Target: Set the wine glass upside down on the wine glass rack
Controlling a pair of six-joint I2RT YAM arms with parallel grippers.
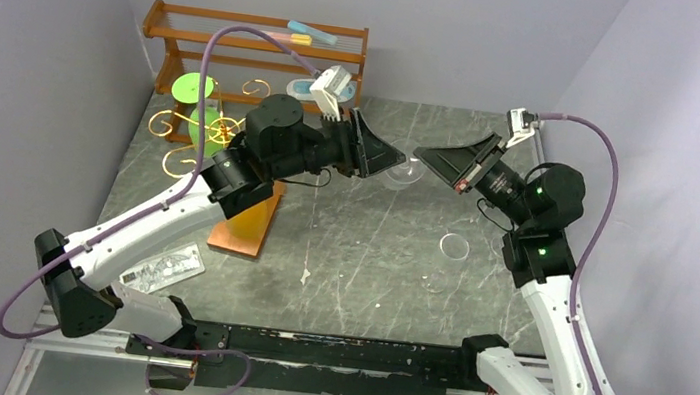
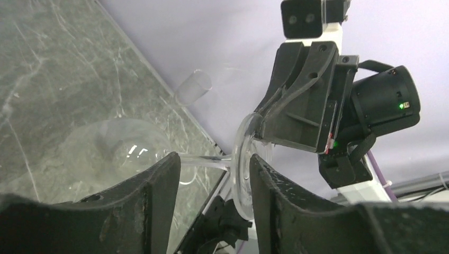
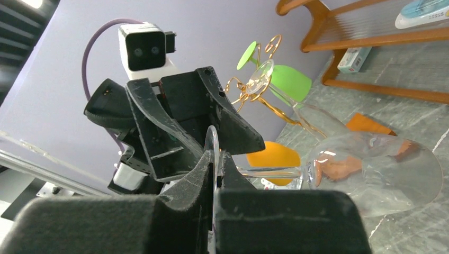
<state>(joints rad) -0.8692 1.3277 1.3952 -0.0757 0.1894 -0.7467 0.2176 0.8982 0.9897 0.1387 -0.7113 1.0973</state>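
A clear wine glass (image 1: 404,171) is held upside down above the table between my two grippers. My right gripper (image 1: 428,157) is shut on the rim of the glass's round foot (image 3: 213,138), with the stem (image 3: 270,172) and bowl (image 3: 373,169) pointing away from it. My left gripper (image 1: 389,156) is open, with its fingers either side of the foot, which is close to its right finger. The gold wire wine glass rack (image 1: 195,130) stands at the back left on its copper-brown base (image 1: 247,227). The rack also shows in the right wrist view (image 3: 249,87).
A green glass, an orange glass and a clear glass (image 3: 317,119) hang on the rack. A brown wooden shelf unit (image 1: 254,40) stands behind it. Another clear glass (image 1: 455,246) stands on the table to the right, and a flat packet (image 1: 162,269) lies near the left arm.
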